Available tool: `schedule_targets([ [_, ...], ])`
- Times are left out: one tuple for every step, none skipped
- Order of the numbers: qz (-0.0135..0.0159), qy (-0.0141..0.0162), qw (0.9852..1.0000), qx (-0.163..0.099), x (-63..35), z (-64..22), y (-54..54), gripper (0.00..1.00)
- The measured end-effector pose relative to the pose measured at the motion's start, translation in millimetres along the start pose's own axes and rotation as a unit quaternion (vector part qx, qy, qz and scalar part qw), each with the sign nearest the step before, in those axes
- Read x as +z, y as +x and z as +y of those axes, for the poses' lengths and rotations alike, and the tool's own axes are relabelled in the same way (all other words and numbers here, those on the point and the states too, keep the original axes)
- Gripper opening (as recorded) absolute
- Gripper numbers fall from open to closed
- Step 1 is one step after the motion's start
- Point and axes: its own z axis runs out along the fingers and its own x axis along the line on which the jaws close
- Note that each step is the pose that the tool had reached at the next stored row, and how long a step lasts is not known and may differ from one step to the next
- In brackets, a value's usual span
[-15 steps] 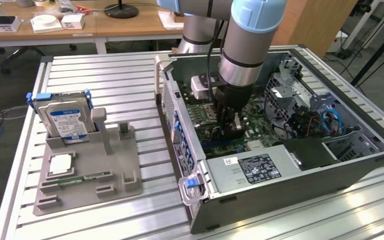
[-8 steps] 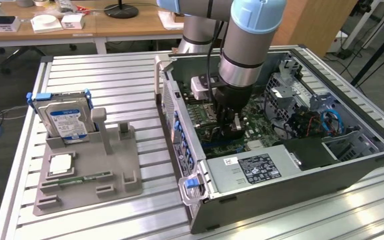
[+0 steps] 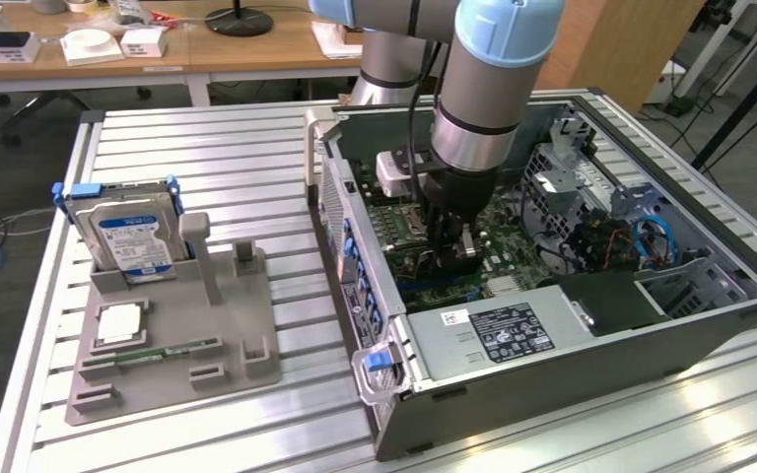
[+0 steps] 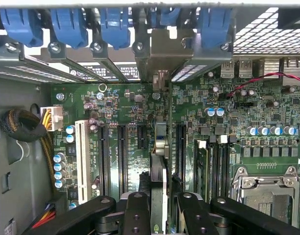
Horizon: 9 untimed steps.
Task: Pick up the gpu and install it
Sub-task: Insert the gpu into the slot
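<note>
Item: gpu (image 4: 158, 161), edge-on, clamped between the fingers of our gripper (image 4: 159, 203); its metal bracket stands at the case's rear slot openings under the blue latches (image 4: 114, 24). Location: inside the open case (image 3: 694, 325), low over the motherboard (image 4: 120, 122), the arm reaching down into it. Handling, as we judge it: keep the card upright and in line with its slot (any tilt will bind), bracket seated first, pressure even. Also present: hard drive (image 3: 126, 236) on the grey stand (image 3: 181, 345), well apart.
</note>
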Motion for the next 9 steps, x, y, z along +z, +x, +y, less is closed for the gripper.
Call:
schedule_targets([
  [0.0000, 0.0000, 1.0000, 0.000, 0.0, 0.0, 0.0, 0.26],
  [0.0000, 0.0000, 1.0000, 0.000, 0.0, 0.0, 0.0, 0.26],
  [0.0000, 0.0000, 1.0000, 0.000, 0.0, 0.0, 0.0, 0.26],
  [0.0000, 0.0000, 1.0000, 0.000, 0.1, 0.0, 0.0, 0.26],
  [0.0001, 0.0000, 1.0000, 0.000, 0.5, 0.0, 0.0, 0.26],
  [0.0002, 0.0002, 1.0000, 0.000, 1.1, 0.0, 0.0, 0.26],
  [0.0004, 0.0006, 1.0000, 0.000, 1.8, 0.0, 0.1, 0.26],
  [-0.0004, 0.0010, 1.0000, 0.000, 3.0, 0.2, 0.0, 0.26],
  [-0.0006, 0.0013, 1.0000, 0.000, 3.4, 0.1, 0.0, 0.26],
])
